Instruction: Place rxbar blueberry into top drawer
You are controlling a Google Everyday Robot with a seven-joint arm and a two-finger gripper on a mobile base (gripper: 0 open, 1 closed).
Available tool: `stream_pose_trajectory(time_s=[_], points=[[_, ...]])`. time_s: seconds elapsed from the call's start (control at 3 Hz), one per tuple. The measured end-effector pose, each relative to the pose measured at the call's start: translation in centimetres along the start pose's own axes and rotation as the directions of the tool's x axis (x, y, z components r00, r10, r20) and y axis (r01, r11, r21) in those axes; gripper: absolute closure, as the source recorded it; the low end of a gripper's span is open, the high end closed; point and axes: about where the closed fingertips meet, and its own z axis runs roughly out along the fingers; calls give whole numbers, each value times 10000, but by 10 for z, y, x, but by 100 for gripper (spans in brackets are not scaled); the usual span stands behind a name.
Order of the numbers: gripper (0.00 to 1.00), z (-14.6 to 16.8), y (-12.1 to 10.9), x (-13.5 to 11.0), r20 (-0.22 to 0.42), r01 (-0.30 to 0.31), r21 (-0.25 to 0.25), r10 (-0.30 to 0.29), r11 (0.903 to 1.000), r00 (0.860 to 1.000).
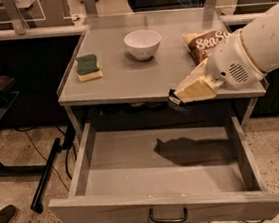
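The top drawer (136, 169) is pulled wide open below the grey table, its flat bottom bare, with a curved metal handle (168, 216) on its front. My gripper (177, 98) hangs at the table's front edge, right of centre, just above the drawer's back right part. Its pale fingers (194, 88) are shut on a small dark flat bar, the rxbar blueberry (176, 100), which sticks out at the tip. Most of the bar is hidden by the fingers. The arm's shadow falls on the drawer bottom.
On the table (121, 83) stand a white bowl (143, 42), a green-and-yellow sponge (88, 68) at the left and a brown chip bag (206, 43) behind my arm. A black pole (47, 173) leans left of the drawer. Shoes (6, 219) show at the bottom left.
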Motion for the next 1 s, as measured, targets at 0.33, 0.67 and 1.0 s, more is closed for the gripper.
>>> stream_pose_trajectory(time_s=[0.33, 0.67, 1.0], points=[[100, 0, 0, 0, 1, -5, -2, 5, 10000, 10000], [100, 20, -2, 31, 127, -922, -314, 926, 9952, 9956], [100, 48, -8, 53, 205, -1583, -834, 1605, 9839, 9868]])
